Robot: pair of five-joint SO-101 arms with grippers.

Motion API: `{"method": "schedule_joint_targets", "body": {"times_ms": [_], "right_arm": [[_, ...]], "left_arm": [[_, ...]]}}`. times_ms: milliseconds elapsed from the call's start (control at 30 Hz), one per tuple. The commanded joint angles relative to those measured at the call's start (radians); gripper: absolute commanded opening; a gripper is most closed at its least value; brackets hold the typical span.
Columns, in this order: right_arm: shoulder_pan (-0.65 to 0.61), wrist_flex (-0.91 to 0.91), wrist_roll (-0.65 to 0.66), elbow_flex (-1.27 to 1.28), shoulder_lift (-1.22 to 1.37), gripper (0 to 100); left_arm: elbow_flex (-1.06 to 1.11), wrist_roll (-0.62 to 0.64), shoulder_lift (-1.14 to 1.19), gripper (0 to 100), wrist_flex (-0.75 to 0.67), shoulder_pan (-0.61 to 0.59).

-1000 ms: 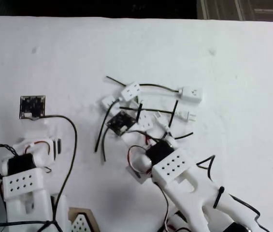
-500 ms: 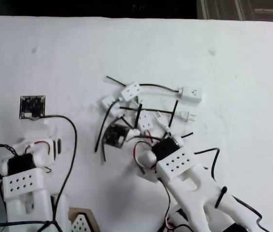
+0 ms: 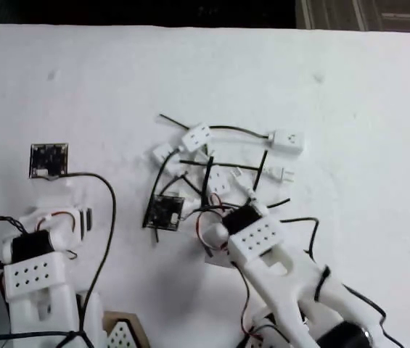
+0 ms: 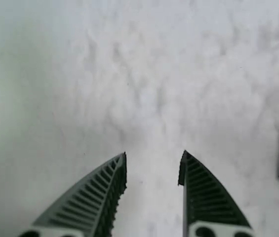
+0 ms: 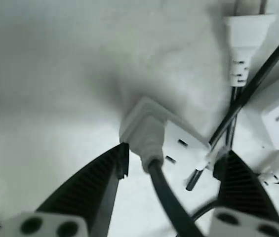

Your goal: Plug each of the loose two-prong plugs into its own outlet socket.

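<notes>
Right wrist view: plug (image 5: 141, 133) touches slotted socket (image 5: 186, 148).

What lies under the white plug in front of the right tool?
A white outlet block, two slots showing beside the plug. The plug's prongs are covered.

Tangle (image 3: 219, 156): mid-desk (image 3: 350, 87).
Right pincer (image 5: 173, 160): at the tangle's near edge, straddling a plug (image 5: 144, 133) touching a socket (image 5: 186, 145).
Left pincer (image 4: 152, 165): over bare desk.
</notes>
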Motion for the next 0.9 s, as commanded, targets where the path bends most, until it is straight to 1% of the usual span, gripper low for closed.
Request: {"method": "schedule_joint_targets", "body": {"times_ms": [0, 67, 167, 267, 333, 467, 533, 667, 767, 867], "right_arm": [[0.005, -0.061, 0.008, -0.015, 0.107, 27.2], [0.005, -0.068, 0.017, -0.017, 0.139, 27.2], [0.012, -0.071, 0.066, -0.017, 0.163, 27.2], [0.012, -0.071, 0.071, -0.017, 0.179, 26.6], [0.012, -0.073, 0.072, -0.017, 0.191, 23.5], [0.007, -0.145, 0.066, -0.017, 0.229, 16.7], [-0.008, -0.2, 0.015, -0.017, 0.254, 12.7], [-0.062, -0.289, -0.181, -0.021, 0.275, 6.4], [-0.09, -0.28, -0.299, -0.063, 0.277, 7.7], [-0.088, -0.222, -0.344, -0.106, 0.277, 13.1]], "left_arm": [[-0.003, -0.006, -0.021, 18, -0.017, -0.002], [-0.003, -0.006, -0.019, 18, -0.017, -0.004], [-0.003, -0.006, -0.019, 18, -0.017, -0.004], [-0.003, -0.006, -0.019, 18, -0.017, -0.004], [-0.003, -0.006, -0.019, 18, -0.017, -0.005], [-0.003, -0.006, -0.019, 18, -0.017, -0.005], [-0.003, -0.006, -0.019, 18, -0.017, -0.005], [-0.003, -0.006, -0.019, 18, -0.017, -0.007], [-0.003, -0.006, -0.019, 18, -0.017, -0.007], [-0.003, -0.006, -0.019, 18, -0.017, -0.007]]}}
